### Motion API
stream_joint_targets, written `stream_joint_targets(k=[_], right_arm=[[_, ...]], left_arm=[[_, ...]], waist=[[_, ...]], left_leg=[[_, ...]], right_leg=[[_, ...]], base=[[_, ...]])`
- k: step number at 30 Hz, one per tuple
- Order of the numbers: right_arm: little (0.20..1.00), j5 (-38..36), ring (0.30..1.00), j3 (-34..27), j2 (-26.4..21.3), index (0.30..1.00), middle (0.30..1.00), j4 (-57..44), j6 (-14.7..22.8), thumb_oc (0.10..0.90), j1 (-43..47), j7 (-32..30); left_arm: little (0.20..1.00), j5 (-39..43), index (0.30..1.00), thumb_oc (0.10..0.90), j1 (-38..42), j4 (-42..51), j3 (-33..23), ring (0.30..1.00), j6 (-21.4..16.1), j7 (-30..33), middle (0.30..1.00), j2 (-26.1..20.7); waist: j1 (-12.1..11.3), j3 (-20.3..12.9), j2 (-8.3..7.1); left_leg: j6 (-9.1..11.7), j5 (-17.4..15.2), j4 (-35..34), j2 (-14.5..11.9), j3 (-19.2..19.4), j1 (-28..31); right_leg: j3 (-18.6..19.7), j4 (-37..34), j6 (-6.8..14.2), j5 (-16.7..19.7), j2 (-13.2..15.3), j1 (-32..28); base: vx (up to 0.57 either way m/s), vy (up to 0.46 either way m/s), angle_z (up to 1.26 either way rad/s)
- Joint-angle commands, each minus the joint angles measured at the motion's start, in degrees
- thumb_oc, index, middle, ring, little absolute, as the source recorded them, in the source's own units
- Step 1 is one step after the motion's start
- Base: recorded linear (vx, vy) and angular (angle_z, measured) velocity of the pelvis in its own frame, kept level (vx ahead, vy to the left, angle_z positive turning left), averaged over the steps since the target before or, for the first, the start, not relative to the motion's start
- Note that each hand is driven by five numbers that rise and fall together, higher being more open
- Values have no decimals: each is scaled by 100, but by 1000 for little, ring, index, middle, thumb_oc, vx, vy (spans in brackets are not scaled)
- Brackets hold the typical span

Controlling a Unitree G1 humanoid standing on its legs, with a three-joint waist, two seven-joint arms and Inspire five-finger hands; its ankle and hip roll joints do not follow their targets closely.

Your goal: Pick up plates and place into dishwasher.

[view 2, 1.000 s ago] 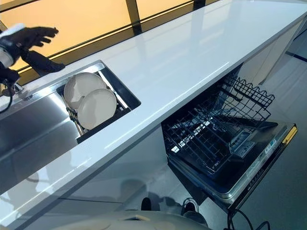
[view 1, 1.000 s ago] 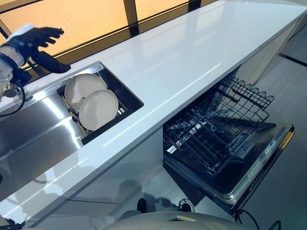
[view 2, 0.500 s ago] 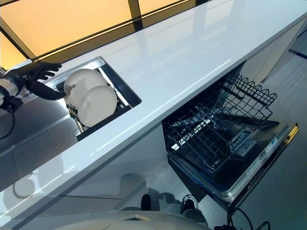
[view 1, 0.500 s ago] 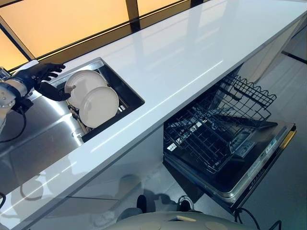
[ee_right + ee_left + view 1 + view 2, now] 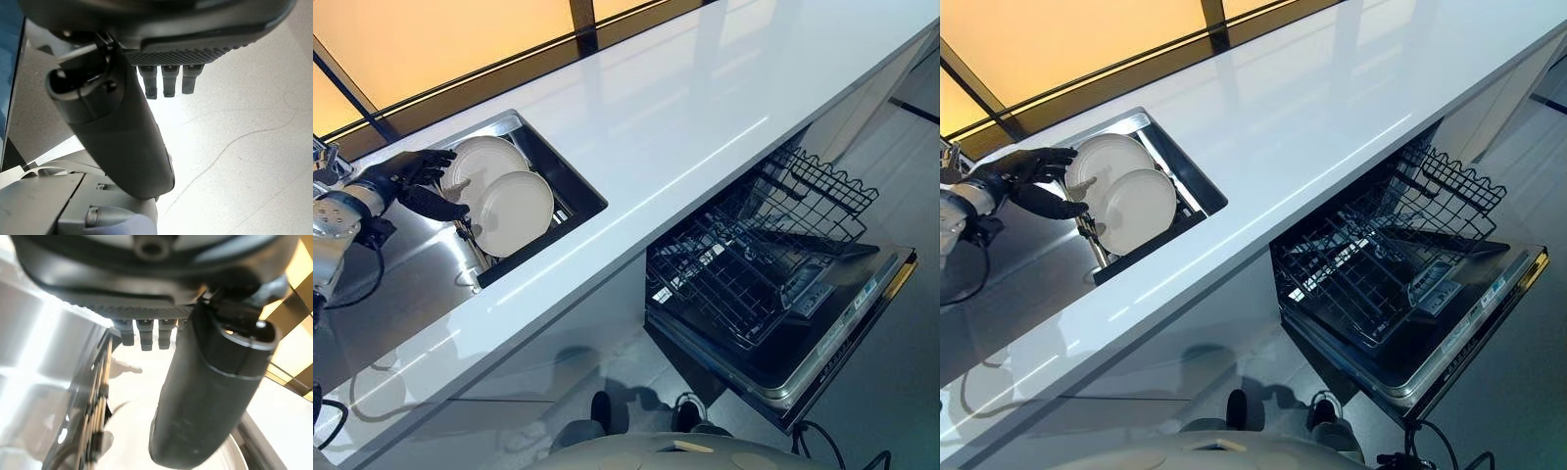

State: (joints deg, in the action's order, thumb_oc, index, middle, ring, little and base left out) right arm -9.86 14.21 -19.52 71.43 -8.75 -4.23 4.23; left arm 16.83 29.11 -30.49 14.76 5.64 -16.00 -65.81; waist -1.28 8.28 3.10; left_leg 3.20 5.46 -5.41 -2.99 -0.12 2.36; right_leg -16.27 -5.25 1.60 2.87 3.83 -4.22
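Two cream plates stand on edge in a dark rack [image 5: 570, 208] at the right end of the steel sink: a rear plate [image 5: 487, 160] and a front plate [image 5: 516, 213] overlapping it. My left hand [image 5: 403, 182] is open at their left edges, with its fingers [image 5: 434, 157] by the rear plate's rim and its thumb [image 5: 438, 207] reaching to the front plate's rim. In the left wrist view the thumb [image 5: 210, 396] hangs over a white plate [image 5: 129, 401]. My right hand [image 5: 122, 132] is open over the floor. The dishwasher [image 5: 832, 338] stands open at lower right.
A long glossy white counter [image 5: 685, 108] runs diagonally, with the sink [image 5: 391, 284] sunk into its left part. Below its front edge, the dishwasher's wire rack [image 5: 744, 269] is pulled out over the lowered door. An amber window wall runs behind the counter.
My left hand has come down from above the counter's back edge into the sink and now sits at the plates' left rims. The plates have not moved.
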Motion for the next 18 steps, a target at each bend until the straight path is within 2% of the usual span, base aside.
stream_joint_targets(k=[1,9,15,18], right_arm=[[900,82,900,-34,-276,900,900,-111,45,800,72,38],[900,56,900,-69,-307,900,900,-136,73,800,74,80],[900,-7,900,-55,-336,900,900,-208,56,800,153,66],[900,-37,900,-52,-368,900,900,-234,72,800,203,58]], left_arm=[[900,412,900,800,517,-87,-1100,900,-459,328,900,-442],[900,550,900,800,509,-25,-1164,900,-330,395,900,-243],[900,449,900,800,533,-108,-1115,900,-387,385,900,-122],[900,692,900,800,617,-153,-1055,900,-376,349,900,-59]], waist=[[83,11,-58],[106,80,-100],[147,256,-141],[171,377,-173]], left_leg=[[-33,-551,41,296,370,207],[-33,-529,41,278,413,163],[-46,-485,41,261,458,53],[-53,-453,41,246,482,-11]], right_leg=[[282,25,561,-127,206,-117],[309,25,553,-99,209,-53],[384,25,538,-54,200,85],[419,25,537,-12,195,166]], base=[[0,0,0],[0,0,0],[-42,19,-2],[-58,23,-5]])
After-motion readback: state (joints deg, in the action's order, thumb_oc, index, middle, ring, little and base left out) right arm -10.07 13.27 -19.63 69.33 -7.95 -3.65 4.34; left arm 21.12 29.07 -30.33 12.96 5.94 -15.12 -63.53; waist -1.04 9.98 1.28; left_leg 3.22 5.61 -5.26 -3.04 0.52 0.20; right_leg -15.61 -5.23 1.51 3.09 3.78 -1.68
